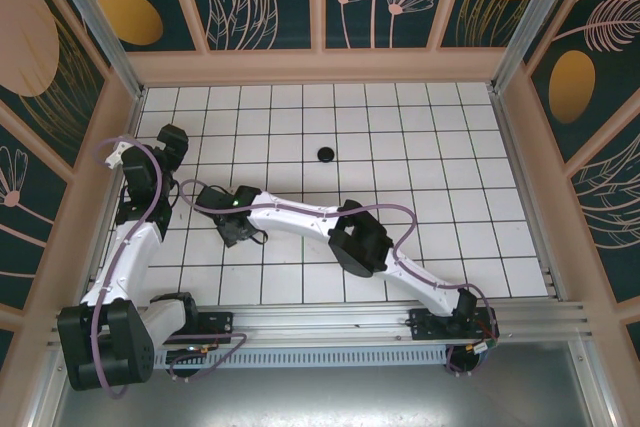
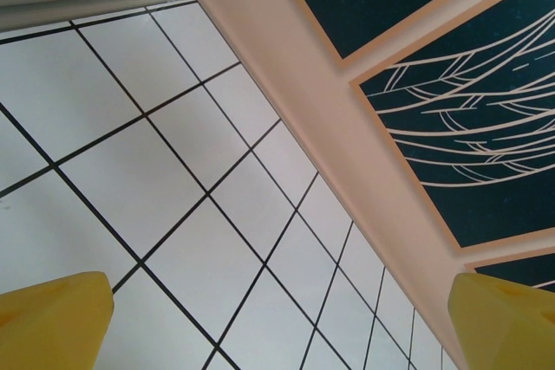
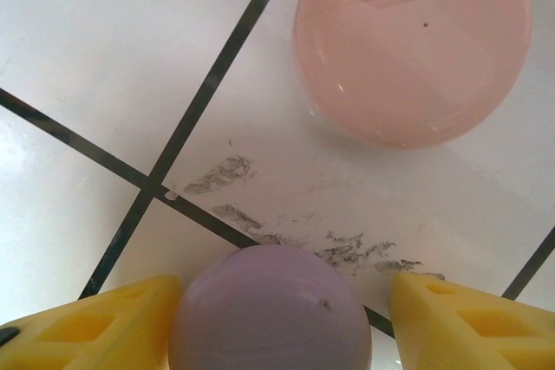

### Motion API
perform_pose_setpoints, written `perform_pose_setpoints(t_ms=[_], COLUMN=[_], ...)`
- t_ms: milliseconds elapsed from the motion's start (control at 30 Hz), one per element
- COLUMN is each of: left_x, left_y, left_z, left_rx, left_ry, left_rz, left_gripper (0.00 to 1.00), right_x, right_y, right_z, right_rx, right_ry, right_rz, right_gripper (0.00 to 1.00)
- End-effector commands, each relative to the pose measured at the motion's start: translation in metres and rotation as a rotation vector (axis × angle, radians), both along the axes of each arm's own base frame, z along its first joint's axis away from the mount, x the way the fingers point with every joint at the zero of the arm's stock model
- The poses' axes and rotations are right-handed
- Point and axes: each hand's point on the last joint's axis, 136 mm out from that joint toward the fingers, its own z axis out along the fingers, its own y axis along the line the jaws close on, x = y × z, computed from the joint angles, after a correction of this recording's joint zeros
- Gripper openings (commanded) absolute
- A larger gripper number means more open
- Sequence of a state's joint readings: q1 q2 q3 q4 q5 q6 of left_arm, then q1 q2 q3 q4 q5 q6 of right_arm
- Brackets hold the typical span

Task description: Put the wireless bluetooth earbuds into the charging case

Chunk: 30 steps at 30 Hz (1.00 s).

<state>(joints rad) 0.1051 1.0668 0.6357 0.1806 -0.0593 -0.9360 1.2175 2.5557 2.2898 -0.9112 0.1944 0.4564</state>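
Right fingers [image 3: 95, 327] spread astride lilac case [image 3: 269, 309], one touching, other with gap, pink case [image 3: 412, 45] just beyond on tiled bench [image 3: 87, 58], left fingers [image 2: 52, 318] wide apart, gripping nothing

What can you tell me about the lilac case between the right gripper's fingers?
The lilac case is a smooth, glossy, plastic-looking dome, round, no seam showing, with a tiny dark speck near its edge. It rests on the white tile across a black grout line. One yellow finger sits against its side; the other stands slightly apart. The pink case lies apart beyond it.
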Motion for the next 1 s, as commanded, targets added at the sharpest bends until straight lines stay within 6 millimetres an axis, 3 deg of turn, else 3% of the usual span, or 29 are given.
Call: perform_pose_setpoints(t_ms=[0,300,567,767,967], left_x=[0.001,0.002,-0.001,-0.008,-0.016], left_y=[-0.001,-0.009,-0.015,-0.02,-0.032], left_z=[0.023,0.024,0.028,0.034,0.038], left_rx=[0.024,0.005,-0.012,-0.02,0.024], left_ry=[-0.05,-0.061,-0.075,-0.091,-0.138], left_rz=[-0.019,-0.067,-0.09,-0.113,-0.189], left_gripper=[0.99,0.99,0.99,0.99,0.97], right_x=[-0.005,-0.008,-0.009,0.005,0.028], right_y=[-0.008,-0.008,-0.01,-0.022,-0.064], right_z=[-0.011,-0.014,-0.007,0.036,0.082], right_rx=[-0.059,-0.069,-0.063,0.031,0.148], right_ry=[-0.008,-0.001,-0.002,-0.037,-0.075], right_rz=[0.042,0.088,0.091,-0.002,-0.145], right_gripper=[0.65,0.58,0.35,0.33,0.33])
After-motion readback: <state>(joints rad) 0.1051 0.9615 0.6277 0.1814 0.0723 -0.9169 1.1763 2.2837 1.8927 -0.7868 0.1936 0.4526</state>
